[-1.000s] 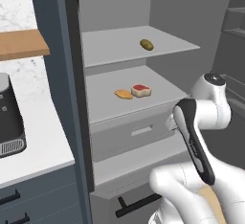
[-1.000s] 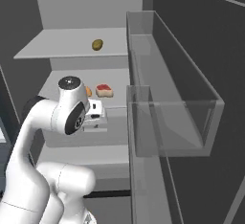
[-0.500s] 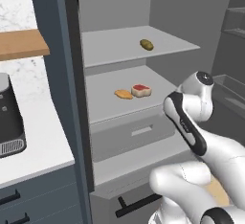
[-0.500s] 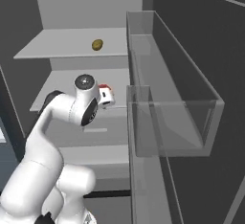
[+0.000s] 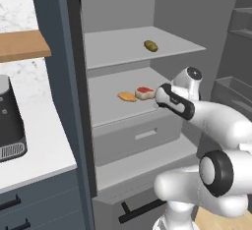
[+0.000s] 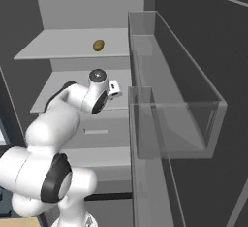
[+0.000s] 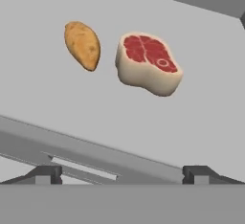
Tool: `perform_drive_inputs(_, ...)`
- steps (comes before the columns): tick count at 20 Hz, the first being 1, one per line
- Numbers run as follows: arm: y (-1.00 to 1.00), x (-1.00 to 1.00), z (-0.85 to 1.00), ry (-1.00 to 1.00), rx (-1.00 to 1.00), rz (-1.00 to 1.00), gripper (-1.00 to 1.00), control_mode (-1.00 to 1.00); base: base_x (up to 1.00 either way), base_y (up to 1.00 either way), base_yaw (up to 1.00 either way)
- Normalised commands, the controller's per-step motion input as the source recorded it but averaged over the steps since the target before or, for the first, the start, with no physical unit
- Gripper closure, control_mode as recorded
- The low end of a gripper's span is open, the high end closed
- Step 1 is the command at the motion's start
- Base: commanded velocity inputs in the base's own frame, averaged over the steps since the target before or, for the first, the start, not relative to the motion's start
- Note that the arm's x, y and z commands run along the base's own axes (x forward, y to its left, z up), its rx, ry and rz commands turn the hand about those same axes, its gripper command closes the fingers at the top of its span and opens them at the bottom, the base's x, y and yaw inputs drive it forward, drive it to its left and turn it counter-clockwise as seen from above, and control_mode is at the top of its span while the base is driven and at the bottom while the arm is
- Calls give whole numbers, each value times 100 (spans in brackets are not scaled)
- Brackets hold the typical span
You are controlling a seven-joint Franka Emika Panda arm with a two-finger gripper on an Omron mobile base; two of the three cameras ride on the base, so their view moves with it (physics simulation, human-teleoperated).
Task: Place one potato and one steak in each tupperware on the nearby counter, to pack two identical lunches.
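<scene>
On the fridge's middle shelf (image 7: 57, 103) you have a potato (image 7: 82, 45) left, steak (image 7: 148, 63) just beside it, apart | no writing readable | bare shelf all round both; front edge nearest you, drawer (image 5: 142, 135) below | gripper (image 7: 122, 173) spread wide, holding nothing, short of the steak | second potato (image 5: 150, 45) on top shelf

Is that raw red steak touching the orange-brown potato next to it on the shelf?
Apart. The hand view shows bare grey shelf between the steak and the potato.
</scene>
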Motion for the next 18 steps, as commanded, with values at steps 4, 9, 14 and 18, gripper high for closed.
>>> perform_drive_inputs(4, 0, 84, -20, 6, 0, 0, -100, -100, 0, 0, 0)
perform_drive_inputs(9, 1, 56, -9, 0, 0, 0, -100, -100, 0, 0, 0)
perform_drive_inputs(14, 3, 63, 0, 0, 0, 1, -100, -100, 0, 0, 0)
perform_drive_inputs(18, 0, 22, -1, 6, 0, 8, -100, -100, 0, 0, 0)
